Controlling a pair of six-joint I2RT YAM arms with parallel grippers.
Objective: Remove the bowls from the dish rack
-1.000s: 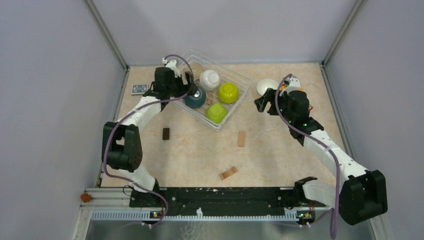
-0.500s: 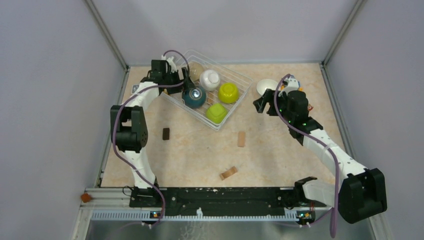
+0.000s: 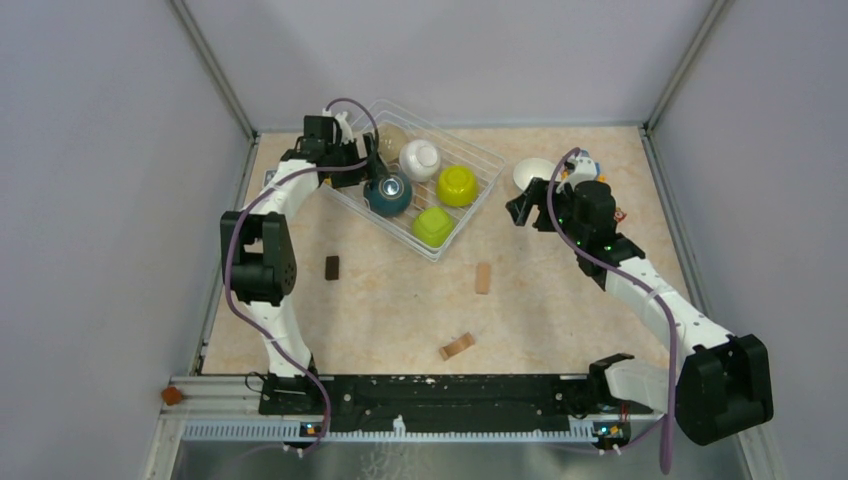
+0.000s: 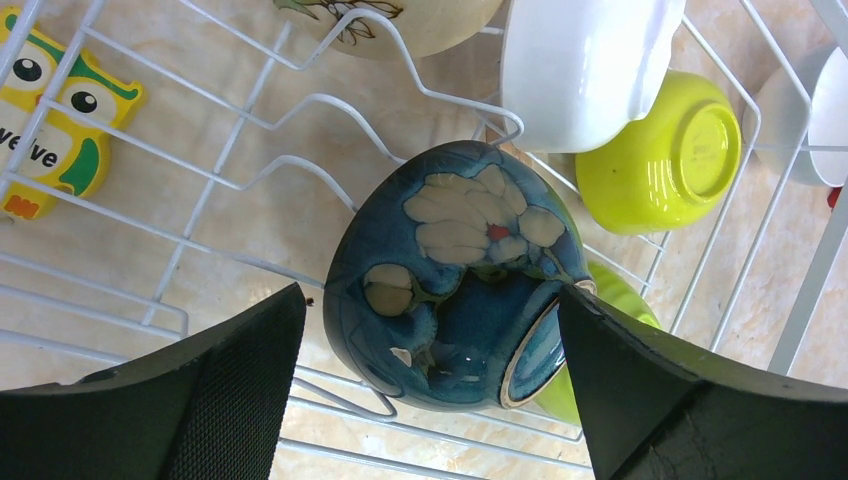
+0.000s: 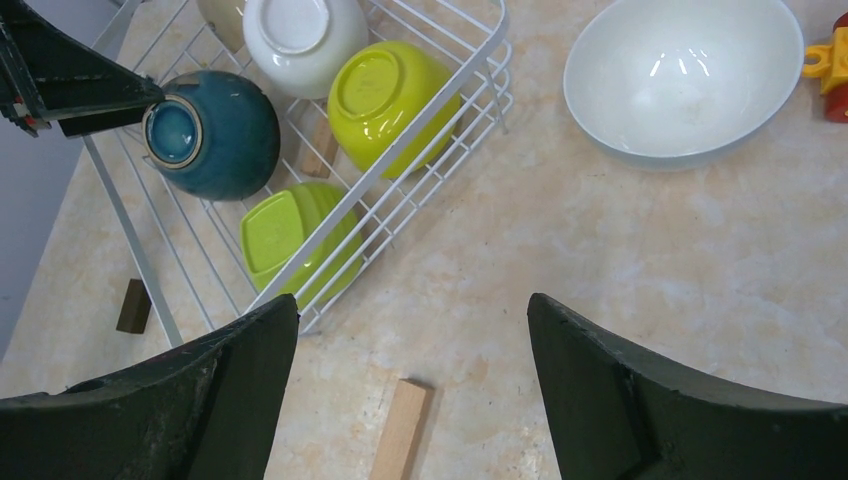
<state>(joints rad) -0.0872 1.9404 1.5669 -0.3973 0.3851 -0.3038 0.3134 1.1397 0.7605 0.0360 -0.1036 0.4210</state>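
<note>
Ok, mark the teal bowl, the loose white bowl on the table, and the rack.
teal bowl (image 4: 455,280), left wrist view, flowered side.
loose white bowl (image 5: 683,80), right wrist view, inside.
rack (image 5: 420,160), right wrist view, side wall.

1. The top external view looks down from high behind the table (image 3: 540,300), taking in all of it.
2. The left wrist view hangs close over the dish rack (image 4: 806,300), facing the dark teal bowl (image 4: 450,290).
3. The right wrist view looks down from beside the rack, seemingly higher.
4. All three share rack and bowl.
</note>
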